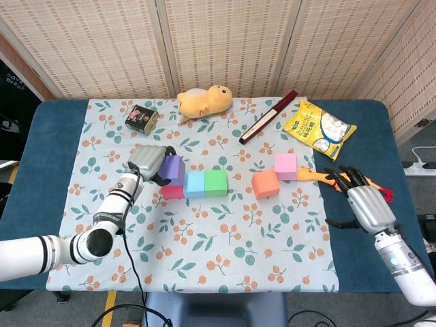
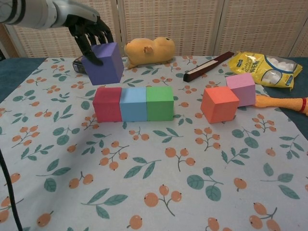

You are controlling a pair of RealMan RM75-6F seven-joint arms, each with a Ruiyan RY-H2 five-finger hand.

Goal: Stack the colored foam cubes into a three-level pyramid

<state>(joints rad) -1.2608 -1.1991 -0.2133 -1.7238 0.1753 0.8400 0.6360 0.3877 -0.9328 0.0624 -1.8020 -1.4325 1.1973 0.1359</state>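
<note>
- Fingers of the left hand grip the purple cube, held above the red cube.
- Red cube, blue cube and green cube sit touching in a row.
- Right hand: fingers spread wide, holding nothing, near the counter edge.

The left robot hand holds a purple cube in the air above the red cube, which sits touching the blue cube and green cube in a row.

Perhaps a lab: screened-off tabletop
</note>
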